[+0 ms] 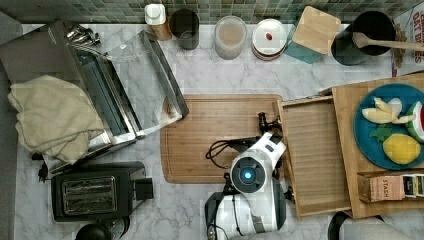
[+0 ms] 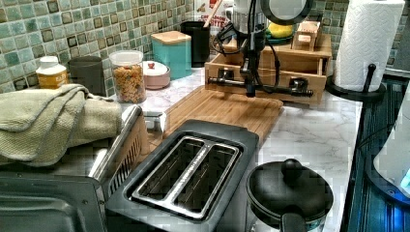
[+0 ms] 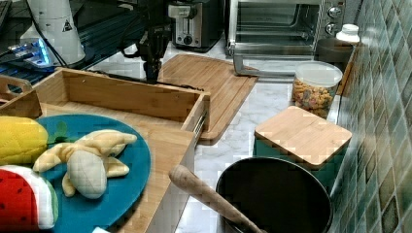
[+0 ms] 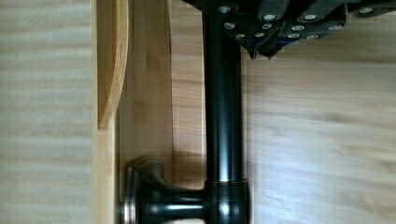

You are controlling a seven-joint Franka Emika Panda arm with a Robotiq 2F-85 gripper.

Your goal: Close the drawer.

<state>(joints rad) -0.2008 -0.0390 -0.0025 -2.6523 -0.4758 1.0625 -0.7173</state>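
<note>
The drawer (image 1: 315, 155) is a shallow bamboo tray with a ribbed floor, standing pulled well out from under the thick wooden top (image 1: 350, 100). Its long black bar handle (image 2: 280, 88) faces the cutting board. My gripper (image 2: 250, 91) hangs straight down at the handle, near the middle of the bar. In the wrist view the fingertips (image 4: 254, 51) sit together right against the bar (image 4: 223, 116) on its cutting-board side, with nothing held between them. From the right view, my gripper (image 3: 150, 75) stands just outside the drawer's front wall (image 3: 121, 94).
A bamboo cutting board (image 1: 220, 137) lies in front of the drawer. A blue fruit plate (image 1: 390, 125) and a tea box (image 1: 390, 187) rest on the wooden top. A toaster (image 1: 95, 192), toaster oven (image 1: 100, 90), jars (image 1: 230, 36) and a paper towel roll (image 2: 367, 43) stand around.
</note>
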